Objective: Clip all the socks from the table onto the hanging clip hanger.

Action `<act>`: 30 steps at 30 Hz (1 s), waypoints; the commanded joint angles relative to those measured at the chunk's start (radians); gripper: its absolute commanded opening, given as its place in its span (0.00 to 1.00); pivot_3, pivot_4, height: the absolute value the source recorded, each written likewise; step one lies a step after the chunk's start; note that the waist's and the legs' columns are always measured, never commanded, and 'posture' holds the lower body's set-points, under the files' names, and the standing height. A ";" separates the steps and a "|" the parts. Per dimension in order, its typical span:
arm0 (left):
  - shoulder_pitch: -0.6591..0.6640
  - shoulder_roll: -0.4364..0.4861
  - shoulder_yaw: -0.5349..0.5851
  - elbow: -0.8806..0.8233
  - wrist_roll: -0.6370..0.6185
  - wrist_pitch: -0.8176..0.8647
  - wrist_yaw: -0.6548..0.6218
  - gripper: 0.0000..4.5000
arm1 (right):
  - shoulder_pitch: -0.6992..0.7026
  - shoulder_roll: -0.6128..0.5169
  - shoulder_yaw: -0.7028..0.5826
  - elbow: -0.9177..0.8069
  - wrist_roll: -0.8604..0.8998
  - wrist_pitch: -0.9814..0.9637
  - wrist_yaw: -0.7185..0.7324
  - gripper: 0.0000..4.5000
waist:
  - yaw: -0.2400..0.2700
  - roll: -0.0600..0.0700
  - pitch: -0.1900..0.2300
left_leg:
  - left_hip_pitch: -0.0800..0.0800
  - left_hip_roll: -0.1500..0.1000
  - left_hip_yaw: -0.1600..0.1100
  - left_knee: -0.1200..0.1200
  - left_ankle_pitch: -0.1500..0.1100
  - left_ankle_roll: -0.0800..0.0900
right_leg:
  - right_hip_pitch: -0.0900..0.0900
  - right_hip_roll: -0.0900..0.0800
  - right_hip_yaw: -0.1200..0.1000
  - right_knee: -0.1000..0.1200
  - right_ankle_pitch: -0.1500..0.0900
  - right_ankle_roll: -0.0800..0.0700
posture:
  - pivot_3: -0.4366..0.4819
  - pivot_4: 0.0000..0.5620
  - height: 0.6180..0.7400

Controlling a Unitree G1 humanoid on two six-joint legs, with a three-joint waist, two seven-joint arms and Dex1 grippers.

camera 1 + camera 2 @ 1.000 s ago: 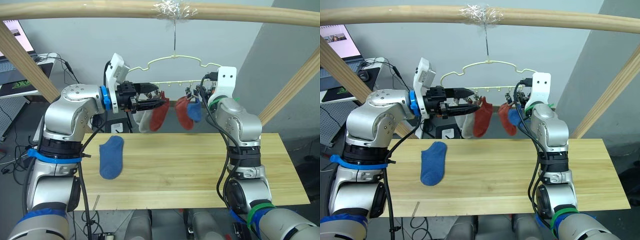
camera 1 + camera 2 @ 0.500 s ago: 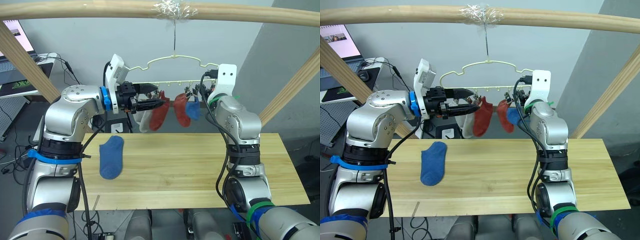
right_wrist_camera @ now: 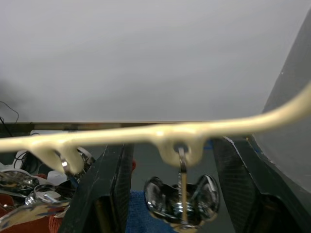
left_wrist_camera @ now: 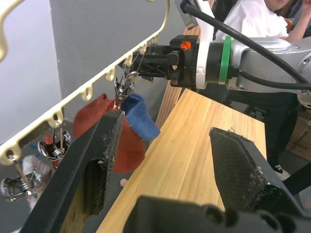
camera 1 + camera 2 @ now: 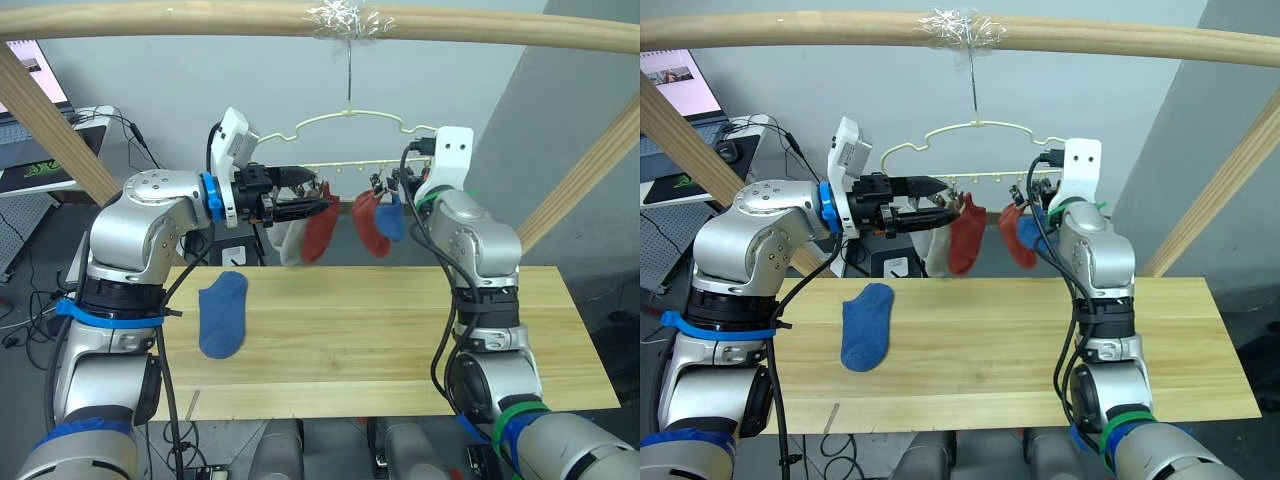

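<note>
One blue sock (image 5: 222,313) lies on the left part of the light wood table (image 5: 400,330). The pale clip hanger (image 5: 350,120) hangs from the top pole. Clipped along it are two light grey socks (image 5: 290,243), two rust-red socks (image 5: 320,230) (image 5: 371,225) and a blue sock (image 5: 391,220). My left gripper (image 4: 165,131) is open and empty, held at the hanger's left side near the grey and red socks. My right gripper (image 3: 172,145) is open at the hanger's right end, its fingers either side of a metal clip (image 3: 180,194) above the hanging blue sock.
A round wooden pole (image 5: 200,18) spans the top, with slanted poles at the left (image 5: 50,120) and right (image 5: 590,170). A laptop (image 5: 30,150) sits on a desk at the far left. A person in a white shirt (image 4: 257,19) sits beyond the table's right end.
The right-hand red and blue hanging socks have swayed slightly left and back. Both arms have stayed nearly still, and the blue sock on the table has not moved.
</note>
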 commanded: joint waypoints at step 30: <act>-0.009 -0.013 0.019 -0.033 -0.007 -0.024 0.001 0.71 | 0.003 -0.015 0.014 -0.081 0.000 0.028 -0.004 0.27 | 0.000 0.000 0.000 | 0.000 0.000 0.000 0.000 0.000 0.000 | 0.000 0.000 0.000 0.000 0.000 0.000 | 0.59 0.32 1.00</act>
